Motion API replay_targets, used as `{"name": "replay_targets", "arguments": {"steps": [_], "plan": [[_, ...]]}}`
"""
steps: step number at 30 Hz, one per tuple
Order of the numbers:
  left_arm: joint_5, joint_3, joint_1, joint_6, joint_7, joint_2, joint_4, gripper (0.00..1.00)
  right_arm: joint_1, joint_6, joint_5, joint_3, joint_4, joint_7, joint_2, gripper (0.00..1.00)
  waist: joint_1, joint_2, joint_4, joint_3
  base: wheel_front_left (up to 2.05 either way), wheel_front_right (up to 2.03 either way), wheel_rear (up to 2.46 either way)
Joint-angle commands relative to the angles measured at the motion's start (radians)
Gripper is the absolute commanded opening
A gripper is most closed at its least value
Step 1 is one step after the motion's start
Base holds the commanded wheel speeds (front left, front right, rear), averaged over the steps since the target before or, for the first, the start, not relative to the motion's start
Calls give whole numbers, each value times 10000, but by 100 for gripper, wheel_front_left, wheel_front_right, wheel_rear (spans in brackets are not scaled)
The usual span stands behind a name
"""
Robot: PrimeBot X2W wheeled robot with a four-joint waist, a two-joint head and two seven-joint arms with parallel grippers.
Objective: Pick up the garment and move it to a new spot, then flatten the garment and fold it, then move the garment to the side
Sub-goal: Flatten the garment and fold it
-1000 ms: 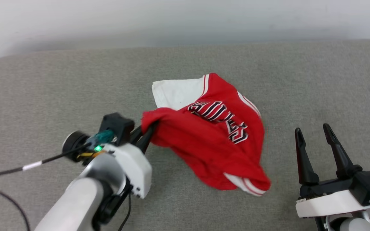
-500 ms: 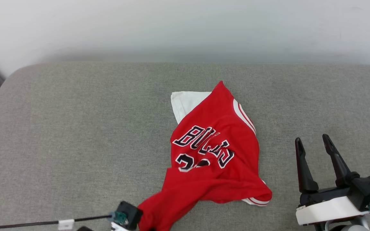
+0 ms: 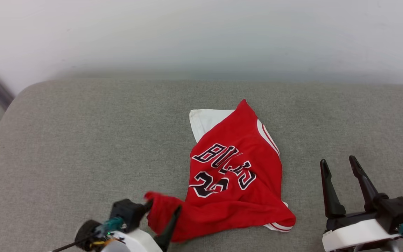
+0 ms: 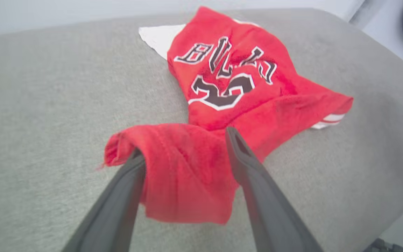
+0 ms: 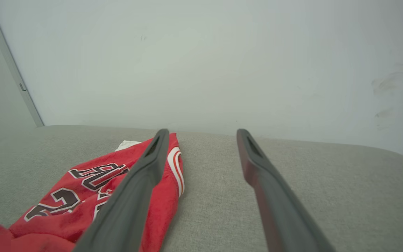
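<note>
2 sets of jaws stand wide. My left jaws just released the garment (image 3: 236, 175), hem slack across 1 finger (image 4: 117, 203), lower centre of frame; right jaws hold nothing. Relocation judged complete; flattening next.

A fold of the garment (image 4: 222, 87) hides one left gripper (image 4: 184, 143) fingertip

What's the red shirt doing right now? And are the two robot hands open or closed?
garment: crumpled, not folded, lying on the cushion with its lettering facing up.
left gripper: jaws open, not clamping; a red corner of the cloth is draped over one of them.
right gripper: jaws open, empty, apart from the cloth.
grey cushion: flat, with the cloth resting on it.
</note>
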Motion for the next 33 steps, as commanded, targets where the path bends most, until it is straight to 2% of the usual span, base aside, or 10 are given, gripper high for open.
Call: {"name": "replay_targets", "arguments": {"steps": [1, 4, 6, 10, 13, 17, 22, 27, 30, 33], "plan": [[75, 115, -136, 33, -335, -7, -43, 100, 27, -3, 48, -16, -7, 104, 10, 100, 0, -1, 45, -54, 0, 0, 0], [379, 620, -332, 166, -1738, -48, -66, 100, -110, -3, 150, 102, -168, 832, -1, 100, 0, -1, 118, -124, 0, 0, 0], [660, 812, -359, 222, -2559, 23, 69, 100, -204, -3, 285, 298, -320, 1626, -241, 100, 0, -1, 165, -155, 0, 0, 0], [953, 1128, -339, 392, -3761, -55, 300, 100, -308, -3, 805, 988, -698, 3914, -993, 100, 0, -1, 290, -130, 0, 0, 0], [1072, 1318, -326, 511, -4074, -173, 354, 100, -511, -3, 1361, 1659, -1057, 6042, -1756, 100, 0, -1, 438, -29, 0, 0, 0], [1287, 1344, -521, 434, -4224, -277, 443, 100, -868, -3, 2438, 2234, -1514, 8754, -2371, 100, 0, -1, 767, 250, 0, 0, 0], [1433, 1401, -777, 333, -4263, -498, 567, 100, -1397, -3, 2900, 2372, -1346, 10980, -2498, 100, 0, -1, 1303, 643, 0, 0, 0], [1503, 1417, -1002, 213, -4284, -714, 694, 100, -1714, -3, 2573, 2149, -700, 11876, -2346, 100, 0, -1, 1864, 929, 0, 0, 0], [1577, 1499, -1066, 113, -4282, -827, 748, 100, -1679, -3, 2097, 1841, 80, 11858, -2079, 100, 0, -1, 2303, 1125, 0, 0, 0], [1620, 1545, -1027, 59, -4282, -901, 779, 100, -1525, -3, 1932, 1717, 626, 11810, -1982, 100, 0, -1, 2456, 1166, 0, 0, 0]]}}
